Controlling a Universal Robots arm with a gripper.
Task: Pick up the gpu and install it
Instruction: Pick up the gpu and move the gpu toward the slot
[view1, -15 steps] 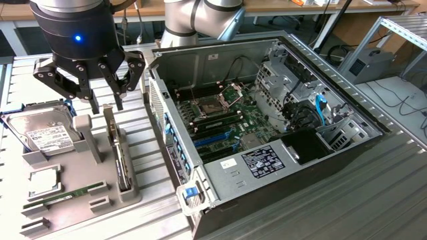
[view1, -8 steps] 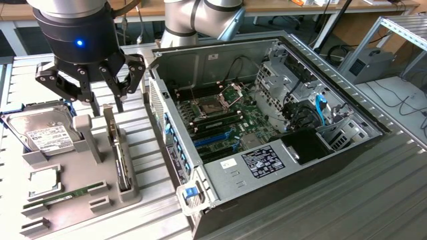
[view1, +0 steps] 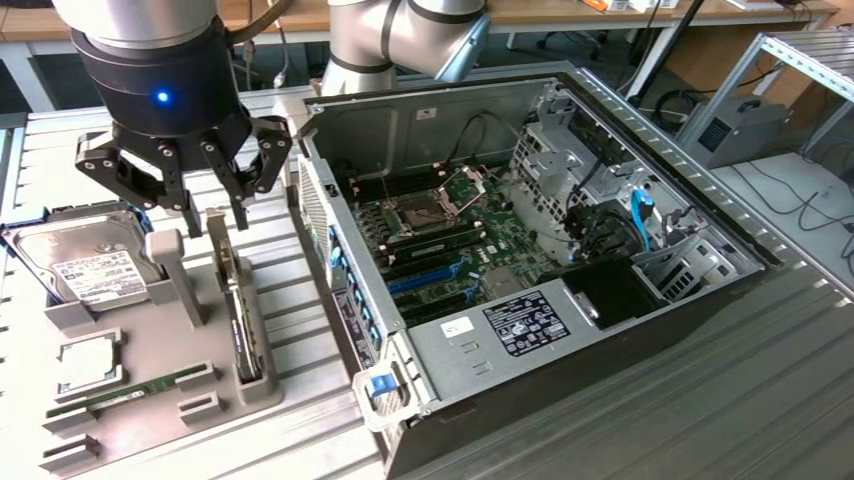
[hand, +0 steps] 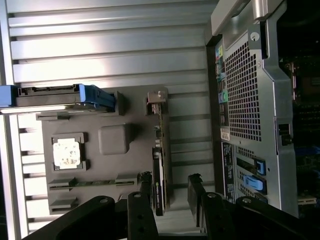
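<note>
The gpu (view1: 240, 310) stands on its edge in a slot of the grey holder tray (view1: 147, 425), beside the open computer case (view1: 534, 230). In the wrist view the gpu (hand: 159, 160) appears edge-on as a thin dark card with a metal bracket at one end. My gripper (view1: 218, 225) hangs open just above the card's far end, touching nothing. In the wrist view the gripper (hand: 170, 187) has one of its black fingers (hand: 146, 186) on each side of the card's line.
On the same tray lie a hard drive (view1: 87, 265) in a blue carrier, a CPU (view1: 87, 360) and a memory stick (view1: 134, 390). The case's perforated rear wall (hand: 245, 100) stands close beside the tray. Everything rests on a ribbed aluminium table (view1: 747, 400).
</note>
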